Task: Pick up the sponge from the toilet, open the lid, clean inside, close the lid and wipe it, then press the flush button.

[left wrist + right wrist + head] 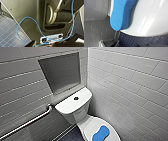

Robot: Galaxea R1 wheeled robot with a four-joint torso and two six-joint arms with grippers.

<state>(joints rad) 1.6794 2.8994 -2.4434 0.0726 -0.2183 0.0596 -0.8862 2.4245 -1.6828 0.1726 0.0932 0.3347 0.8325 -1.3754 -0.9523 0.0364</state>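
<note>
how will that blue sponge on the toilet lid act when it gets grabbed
Probably soft and squashy: the sponge looks porous and thick. Likely light for its size, given those pores. It may slide when pushed, since it lies flat on the glossy lid.

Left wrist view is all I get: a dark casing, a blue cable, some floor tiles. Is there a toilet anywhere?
Observer: Yes. The head view shows a white toilet, its lid shut.
Operator: Anything on it?
Observer: A blue sponge lies flat on the lid.
Operator: And how would you flush?
Observer: A dark round button sits in the middle of the tank top.
</note>
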